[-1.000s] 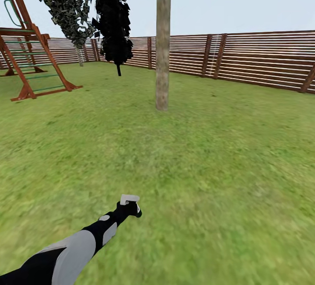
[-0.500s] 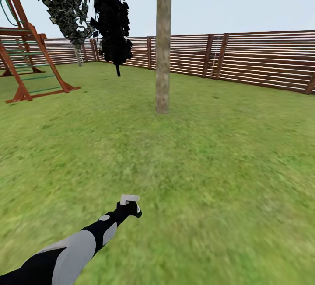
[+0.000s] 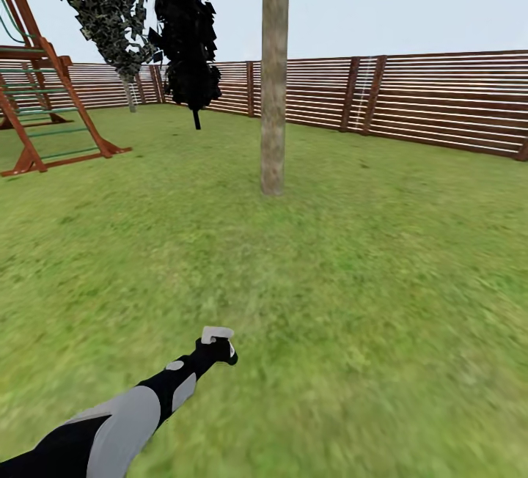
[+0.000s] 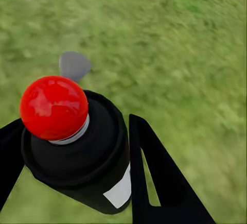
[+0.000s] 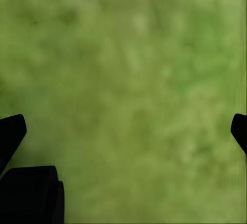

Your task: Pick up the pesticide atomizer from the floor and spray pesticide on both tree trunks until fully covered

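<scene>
From the head camera, the left gripper [image 3: 218, 346] at 7 o'clock holds the pesticide atomizer [image 3: 218, 333] over the grass [image 3: 381, 280], a tree trunk [image 3: 273, 75] rising at 12 o'clock before the wooden fence [image 3: 440, 100]. At the left wrist, black fingers [image 4: 159, 177] clamp the atomizer's black body [image 4: 87, 157] beneath a red ball [image 4: 53, 107]. At the right wrist, the right gripper [image 5: 123, 131] spreads its fingertips [image 5: 10, 134] wide over blurred grass [image 5: 134, 80].

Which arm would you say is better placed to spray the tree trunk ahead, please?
The left. Its gripper is shut on the pesticide atomizer, held out toward the tree trunk across the grass. The right gripper is open and empty over grass.
</scene>
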`<state>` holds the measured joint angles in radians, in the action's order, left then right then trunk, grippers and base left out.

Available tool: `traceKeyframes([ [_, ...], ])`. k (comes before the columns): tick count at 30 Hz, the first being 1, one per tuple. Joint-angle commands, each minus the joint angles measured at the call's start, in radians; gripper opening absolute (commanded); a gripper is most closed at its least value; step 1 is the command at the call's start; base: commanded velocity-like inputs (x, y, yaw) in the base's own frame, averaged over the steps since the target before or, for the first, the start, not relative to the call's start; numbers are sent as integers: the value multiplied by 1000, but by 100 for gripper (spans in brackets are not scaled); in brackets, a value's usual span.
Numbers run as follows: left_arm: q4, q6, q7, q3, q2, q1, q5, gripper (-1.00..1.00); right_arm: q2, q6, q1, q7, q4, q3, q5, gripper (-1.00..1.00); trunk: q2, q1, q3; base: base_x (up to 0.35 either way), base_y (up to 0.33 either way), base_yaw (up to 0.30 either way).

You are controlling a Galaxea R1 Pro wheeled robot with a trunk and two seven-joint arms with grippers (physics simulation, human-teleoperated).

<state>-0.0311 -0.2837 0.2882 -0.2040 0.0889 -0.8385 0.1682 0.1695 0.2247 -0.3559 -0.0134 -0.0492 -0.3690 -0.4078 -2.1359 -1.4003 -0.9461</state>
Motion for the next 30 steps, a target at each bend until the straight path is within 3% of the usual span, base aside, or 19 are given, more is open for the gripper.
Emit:
traceKeyframes([
  [1,0,-3,2,-9,0,-1,10,-100,1,7,-2,-2,-4,-8,-8,100,0,0,-1,350,0,0],
  [30,0,-3,3,-9,1,-1,8,-100,-2,7,17,-2,-4,-7,-9,100,0,0,-1,350,0,0],
])
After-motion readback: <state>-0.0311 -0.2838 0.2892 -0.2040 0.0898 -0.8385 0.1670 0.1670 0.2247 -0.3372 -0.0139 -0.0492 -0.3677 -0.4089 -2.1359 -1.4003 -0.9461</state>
